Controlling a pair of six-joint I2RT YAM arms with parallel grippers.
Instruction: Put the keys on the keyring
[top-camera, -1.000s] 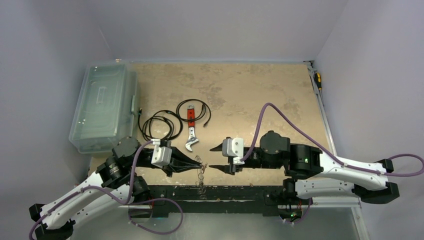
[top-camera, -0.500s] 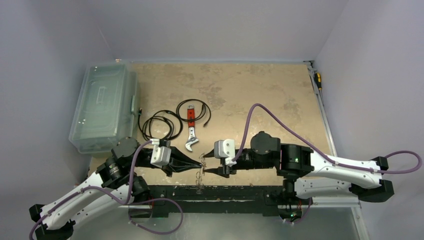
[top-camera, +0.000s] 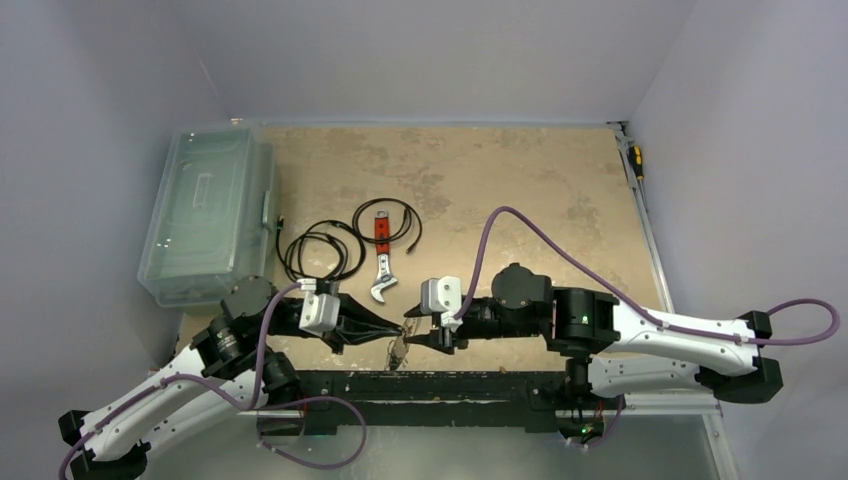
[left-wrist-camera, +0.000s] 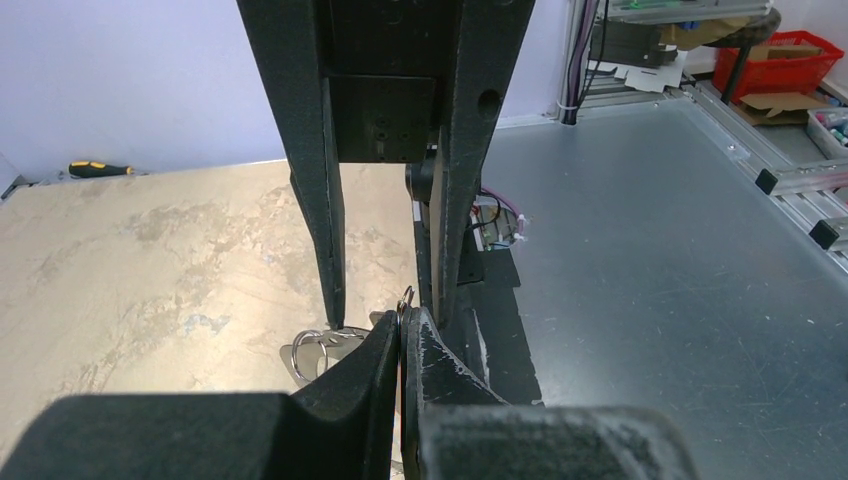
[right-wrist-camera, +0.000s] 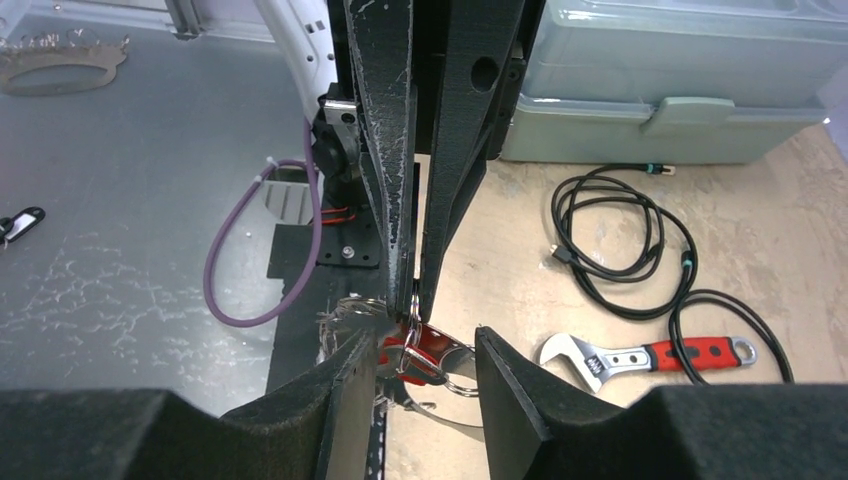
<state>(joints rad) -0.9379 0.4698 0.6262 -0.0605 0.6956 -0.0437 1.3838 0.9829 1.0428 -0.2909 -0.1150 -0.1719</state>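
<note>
At the left a clear plastic box (top-camera: 208, 215) stood on the bench (top-camera: 500, 190). Just right of it lay black cables (top-camera: 320, 250) in loose coils. Beside them lay a wrench (top-camera: 381, 265) with a red handle, its head toward the near side.

Nearer than the wrench, by the near edge of the bench, the left fingers (left-wrist-camera: 370, 365) pointed to the right. They were pinched narrow on a thin piece of silvery wire, the keyring (left-wrist-camera: 406, 298), and a small bend of it showed just past their tips. The rest of the loop was too thin and tangled to trace. The keys (top-camera: 398, 350) hung in a bunch just below those tips, over the near edge. The right wrist view showed a red piece (right-wrist-camera: 425, 345) among them.

The right fingers (right-wrist-camera: 345, 395) pointed left, toward the left ones. They were partly open and held nothing, one on each side of the left tips and the wire. I cannot tell whether they touched the keys.

Along the far right edge of the bench lay a screwdriver (top-camera: 634, 160) with a yellow and black handle, well apart from everything else.
</note>
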